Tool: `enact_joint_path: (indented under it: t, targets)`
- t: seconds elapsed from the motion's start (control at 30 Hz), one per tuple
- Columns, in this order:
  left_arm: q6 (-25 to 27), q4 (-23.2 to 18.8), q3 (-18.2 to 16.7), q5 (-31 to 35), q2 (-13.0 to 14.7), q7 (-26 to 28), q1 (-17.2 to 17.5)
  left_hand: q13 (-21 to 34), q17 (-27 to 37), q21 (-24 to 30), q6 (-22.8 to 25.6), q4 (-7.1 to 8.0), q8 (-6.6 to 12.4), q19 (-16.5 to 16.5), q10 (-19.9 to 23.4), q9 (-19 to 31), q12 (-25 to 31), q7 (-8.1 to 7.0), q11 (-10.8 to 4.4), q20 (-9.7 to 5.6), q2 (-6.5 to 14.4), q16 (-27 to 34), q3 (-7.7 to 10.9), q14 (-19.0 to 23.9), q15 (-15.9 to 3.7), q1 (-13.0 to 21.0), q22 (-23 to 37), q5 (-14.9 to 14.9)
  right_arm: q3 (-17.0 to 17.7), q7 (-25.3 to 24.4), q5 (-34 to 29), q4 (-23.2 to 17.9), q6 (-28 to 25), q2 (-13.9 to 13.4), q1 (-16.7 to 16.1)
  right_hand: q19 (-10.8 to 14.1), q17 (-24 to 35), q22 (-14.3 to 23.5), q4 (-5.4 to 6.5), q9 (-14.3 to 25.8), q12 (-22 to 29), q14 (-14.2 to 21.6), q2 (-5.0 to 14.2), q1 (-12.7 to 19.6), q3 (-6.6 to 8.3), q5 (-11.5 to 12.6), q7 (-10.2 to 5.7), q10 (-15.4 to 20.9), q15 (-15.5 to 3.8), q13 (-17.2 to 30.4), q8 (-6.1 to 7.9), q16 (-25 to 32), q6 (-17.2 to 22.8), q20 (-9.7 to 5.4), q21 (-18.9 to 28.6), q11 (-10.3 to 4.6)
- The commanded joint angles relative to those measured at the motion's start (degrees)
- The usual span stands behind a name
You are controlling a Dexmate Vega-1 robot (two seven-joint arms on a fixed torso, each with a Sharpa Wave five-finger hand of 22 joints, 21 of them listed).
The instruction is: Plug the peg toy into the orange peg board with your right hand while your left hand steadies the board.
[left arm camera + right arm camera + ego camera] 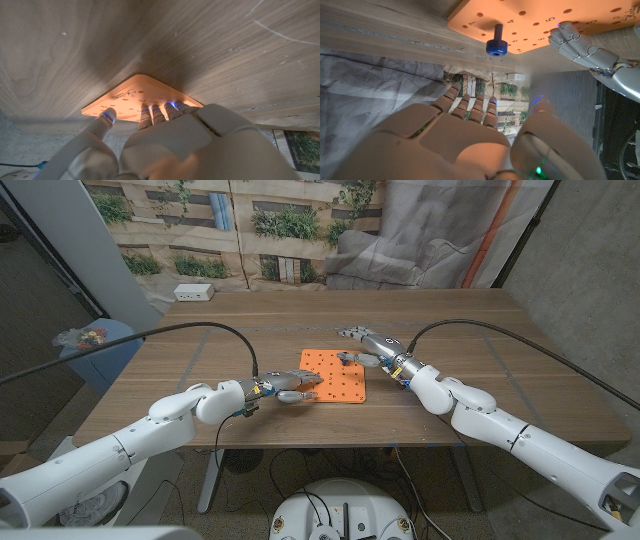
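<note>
We see the orange peg board (334, 377) lying flat near the middle of the wooden table (470, 330). A blue peg toy (345, 360) stands upright in one of its holes, toward the board's 1 o'clock corner in the head view; in the right wrist view the same peg (496, 45) sits in a hole close to the board's edge, by the printed numerals, with nothing touching it.

Our left hand (290, 392) comes in from 8 o'clock of the board and rests its fingertips on the board's near-left edge. In the left wrist view the left hand's fingers (159, 114) lie close together, their tips on the rim of the board (131, 97), while the thumb sits a little apart to one side. It holds nothing; it presses on the board.

Our right hand (368, 345) hovers at about 1 o'clock of the board, just beside the peg and apart from it. Its fingers are extended and loosely spread, with nothing between them; the right wrist view shows the fingers (470, 105) reaching out over open air and the thumb held well away from them.

A white power strip (192, 292) lies at the table's far-left edge, about 11 o'clock. Black cables (200, 330) arch over the table from both arms.
</note>
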Motion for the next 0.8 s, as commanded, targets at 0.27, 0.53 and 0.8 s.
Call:
enact_joint_path:
  t: [0.27, 0.53, 0.8]
  targets:
    - [0.59, -0.27, -0.30, -0.25, 0.13, 1.10, 0.69, 0.31, 0.60, 0.40, 0.71, 0.04, 0.52, 0.75, 2.45, 0.09, 0.43, 0.47, 1.11, -7.68, 4.89, 0.66, 0.28, 2.54, -4.14, 0.06, 0.28, -0.20, -0.43, 3.79, -8.23, -3.31, -1.39, -3.15, -0.67, -0.17, -0.12, 0.06, 1.16, 0.06, -0.13, 0.45, 1.11, -1.92, -0.24, -0.77, 0.42, 0.77, -1.51, -0.05, -0.13, 0.32, 0.73, -0.25, -0.34, -0.38]
    - [0.55, -0.24, -0.26, -0.39, 0.03, 1.17, 0.69, 0.31, 0.60, 0.40, 0.74, 0.05, 0.53, 0.76, 2.42, 0.09, 0.41, 0.49, 1.08, -7.71, 4.89, 0.66, 0.29, 2.55, -4.13, 0.06, 0.28, -0.20, -0.14, 3.98, -9.19, -3.73, -2.31, -3.16, -1.72, -0.46, -0.27, 0.05, 1.58, 0.04, -0.04, 0.52, 1.17, -3.21, -0.53, -1.03, -0.05, 1.68, -1.47, -0.19, -0.04, 0.33, 1.45, -0.32, -0.41, -0.83]
    - [0.76, -0.26, -0.18, -0.60, -0.15, 1.25, 0.84, 0.31, 0.61, 0.39, 0.82, 0.11, 0.55, 0.75, 2.41, 0.09, 0.41, 0.44, 1.03, -7.73, 4.90, 0.66, 0.29, 2.54, -4.16, 0.03, 0.28, -0.20, -0.44, 4.95, -9.50, -3.28, -2.81, -2.72, -1.72, -0.70, -0.41, 0.04, 1.62, 0.03, -0.14, 0.55, 1.36, -3.67, -0.52, -1.10, -0.18, 1.88, -1.42, -0.26, -0.14, 0.32, 1.52, -0.48, -0.47, -1.09]
